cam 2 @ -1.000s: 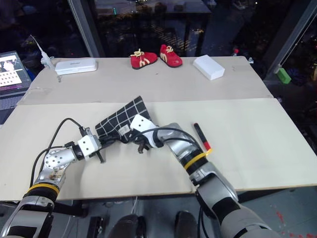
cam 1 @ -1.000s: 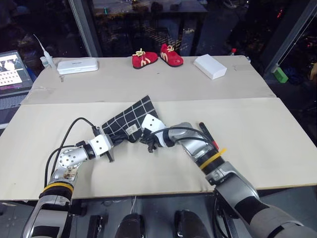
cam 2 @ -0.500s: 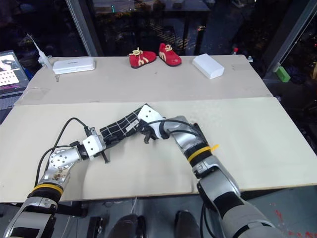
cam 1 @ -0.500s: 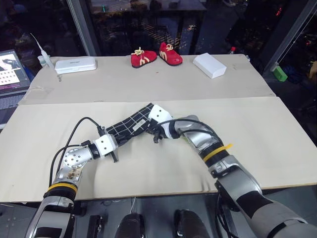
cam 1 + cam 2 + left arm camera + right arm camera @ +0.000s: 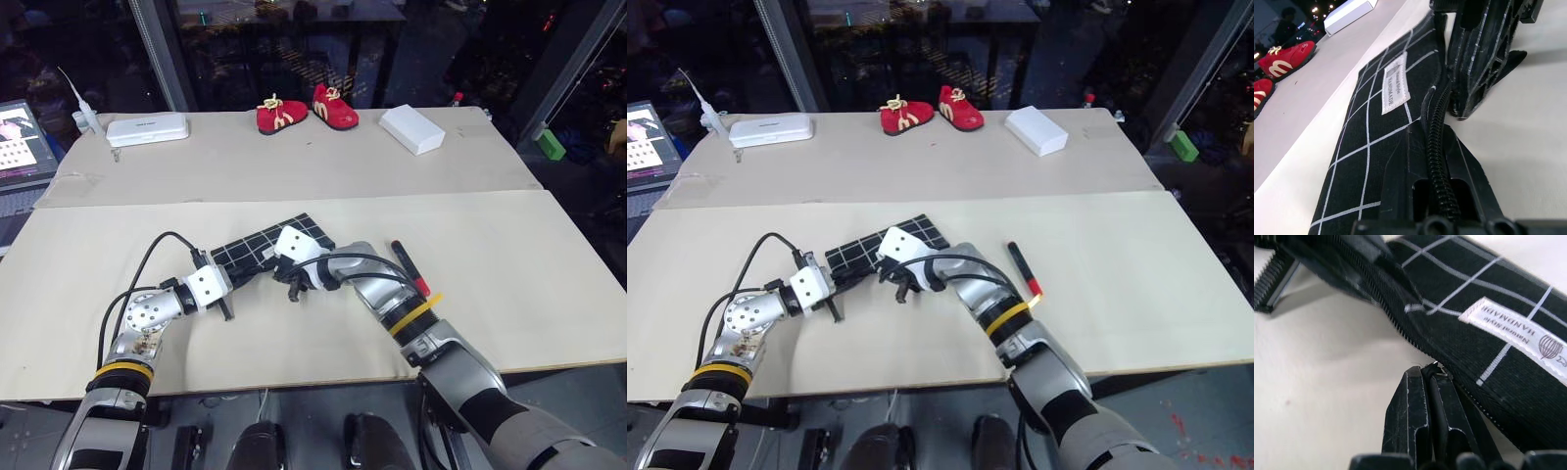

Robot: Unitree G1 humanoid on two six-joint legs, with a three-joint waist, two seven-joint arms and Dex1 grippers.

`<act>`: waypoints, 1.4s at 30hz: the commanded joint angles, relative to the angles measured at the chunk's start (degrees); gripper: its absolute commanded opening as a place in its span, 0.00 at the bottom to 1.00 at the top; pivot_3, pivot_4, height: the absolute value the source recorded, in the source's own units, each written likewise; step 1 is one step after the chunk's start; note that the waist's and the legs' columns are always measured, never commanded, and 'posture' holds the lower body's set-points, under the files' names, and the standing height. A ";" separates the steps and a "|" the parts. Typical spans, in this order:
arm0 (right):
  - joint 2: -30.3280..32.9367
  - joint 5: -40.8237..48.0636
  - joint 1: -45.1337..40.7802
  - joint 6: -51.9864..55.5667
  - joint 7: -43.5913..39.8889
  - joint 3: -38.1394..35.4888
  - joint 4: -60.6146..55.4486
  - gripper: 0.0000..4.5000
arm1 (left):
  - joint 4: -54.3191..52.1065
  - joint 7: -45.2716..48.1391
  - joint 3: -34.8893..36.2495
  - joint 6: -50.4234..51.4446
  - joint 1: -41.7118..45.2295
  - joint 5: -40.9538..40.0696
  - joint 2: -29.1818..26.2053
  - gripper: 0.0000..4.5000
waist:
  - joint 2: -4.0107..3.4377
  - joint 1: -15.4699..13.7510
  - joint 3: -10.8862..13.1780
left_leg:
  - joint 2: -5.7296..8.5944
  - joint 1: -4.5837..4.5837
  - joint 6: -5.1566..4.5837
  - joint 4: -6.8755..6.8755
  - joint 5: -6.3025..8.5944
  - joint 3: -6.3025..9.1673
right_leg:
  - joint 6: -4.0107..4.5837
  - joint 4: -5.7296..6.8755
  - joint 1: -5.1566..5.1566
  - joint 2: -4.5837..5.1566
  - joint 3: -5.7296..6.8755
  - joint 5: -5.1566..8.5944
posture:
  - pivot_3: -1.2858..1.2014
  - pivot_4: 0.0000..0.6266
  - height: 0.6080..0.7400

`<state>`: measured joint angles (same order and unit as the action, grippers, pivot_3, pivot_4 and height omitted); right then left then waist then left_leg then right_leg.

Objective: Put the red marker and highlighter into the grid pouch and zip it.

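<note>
**Both grippers clamped on the grid pouch; red marker lies loose on the table**

Count of items on the table (image 5: 549,294): one grid pouch (image 5: 257,251), one red marker (image 5: 409,267), two small red shoes (image 5: 307,110), one white box (image 5: 414,129), one flat white case (image 5: 149,128), and one laptop (image 5: 18,147) at the far left edge. One green block (image 5: 551,145) sits beyond the table's right side. The highlighter cannot be made out in any view; whether it is inside the pouch cannot be told.

The grid pouch lies flat near the middle of the front board, between the two grippers, its white label (image 5: 1395,84) facing up.

Left gripper (image 5: 227,285): fingers clenched on the pouch's near-left end. The left wrist view shows the zip edge and black cord (image 5: 1436,147) running down between the closed fingers (image 5: 1400,181).

Right gripper (image 5: 904,284): fingers (image 5: 1409,421) pressed together, pinching the cord or zip pull at the pouch's zip line. Which of the two it holds cannot be resolved.

The red marker rests on the bare table just right of the right forearm, apart from the pouch, red end toward the table's near edge. Neither gripper touches it.
</note>
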<state>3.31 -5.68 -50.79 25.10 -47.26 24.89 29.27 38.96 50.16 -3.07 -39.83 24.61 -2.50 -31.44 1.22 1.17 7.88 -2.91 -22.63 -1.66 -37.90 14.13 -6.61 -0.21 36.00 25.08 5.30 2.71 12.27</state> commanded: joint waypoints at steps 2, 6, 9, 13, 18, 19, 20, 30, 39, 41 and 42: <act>-1.05 0.97 -0.98 -1.03 -0.70 -0.69 -1.91 0.08 | -1.70 0.29 -1.02 0.09 -0.06 -0.15 1.17 0.00 | 0.00 0.00 0.00 | 0.00 0.00 0.00 0.00 0.00 0.00 | 0.00 0.00 0.00 0.00 0.00 0.00 | 0.52 0.24 1.00; 2.15 2.67 0.73 0.16 -4.13 -2.09 -4.81 0.35 | -2.50 0.36 -0.86 0.33 -0.56 -0.34 1.16 0.00 | 0.00 -0.08 0.00 | 0.01 -0.01 0.00 0.00 0.00 0.00 | 0.00 -0.01 0.00 0.01 0.00 0.00 | 0.52 0.24 1.00; 4.87 6.03 2.95 5.95 -5.84 -5.55 -10.06 0.58 | -3.57 0.60 -0.66 0.78 -1.04 -0.84 1.01 0.00 | 0.00 -0.28 0.00 | 0.02 -0.12 0.00 0.00 0.00 0.07 | 0.00 0.00 0.00 0.02 0.08 0.00 | 0.52 0.24 1.00; 13.00 13.47 8.42 15.78 -12.76 -8.98 -24.58 0.71 | -4.91 0.99 -0.26 1.72 -1.52 -1.80 0.91 0.00 | 0.00 -0.45 0.00 | 0.02 -0.22 -0.02 -0.01 0.01 0.13 | 0.00 0.03 0.01 0.03 0.14 -0.01 | 0.52 0.24 1.00; 27.73 22.88 17.19 24.14 -18.84 -16.16 -43.34 0.71 | -7.11 1.40 0.56 3.77 -2.27 -4.16 1.24 0.00 | 0.02 -0.53 0.01 | 0.03 -0.30 -0.08 -0.01 0.05 0.29 | -0.01 -0.13 0.02 0.04 0.22 -0.01 | 0.52 0.24 1.00; 30.11 22.71 18.15 24.35 -17.66 -18.19 -43.86 0.71 | -7.54 1.39 0.65 4.15 -2.45 -4.42 1.30 0.00 | 0.02 -0.55 0.01 | 0.03 -0.28 -0.08 -0.01 0.05 0.30 | -0.01 -0.19 0.01 0.04 0.22 -0.01 | 0.52 0.24 1.00; 32.04 21.87 18.73 23.49 -15.51 -20.68 -43.32 0.71 | -8.17 1.38 0.69 4.47 -2.80 -4.57 1.30 0.00 | 0.03 -0.46 0.01 | 0.04 -0.25 -0.08 -0.02 0.05 0.30 | -0.01 -0.25 0.00 0.05 0.21 0.00 | 0.52 0.24 1.00; 33.61 15.05 20.26 19.48 5.39 -29.63 -32.14 0.71 | -10.69 1.47 0.79 5.97 -4.50 -5.18 1.07 0.00 | 0.06 -0.41 0.02 | 0.01 0.13 0.00 0.01 0.00 0.09 | 0.01 -0.11 -0.10 -0.04 -0.06 0.00 | 0.52 0.24 1.00; 30.04 15.04 21.59 18.40 11.14 -28.40 -27.73 0.71 | -9.43 1.96 0.59 5.85 -3.59 -5.16 1.49 0.00 | 0.06 -0.44 0.02 | 0.06 0.02 -0.02 0.00 0.01 0.06 | -0.01 -0.15 -0.07 0.00 -0.07 -0.01 | 0.52 0.24 1.00; 29.66 15.10 21.80 18.18 11.38 -27.75 -27.19 0.71 | -9.18 2.00 0.60 5.78 -3.47 -5.09 1.53 0.00 | 0.06 -0.44 0.03 | 0.05 0.02 -0.03 0.00 0.01 0.09 | -0.01 -0.15 -0.07 -0.01 -0.06 0.00 | 0.52 0.24 1.00; 29.35 15.06 22.14 18.16 11.43 -27.15 -27.06 0.71 | -9.11 1.97 0.59 5.72 -3.48 -5.03 1.58 0.00 | 0.06 -0.43 0.02 | 0.05 0.02 -0.02 0.00 0.01 0.09 | -0.01 -0.15 -0.07 -0.01 -0.06 0.00 | 0.52 0.24 1.00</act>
<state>32.73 9.65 -28.43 45.08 -36.13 -2.56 2.97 30.21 52.24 -3.11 -33.69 20.10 -6.80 -30.00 1.28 0.74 7.91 -2.85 -22.62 -1.69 -37.90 14.14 -6.51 -0.22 35.85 25.01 5.29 2.65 12.27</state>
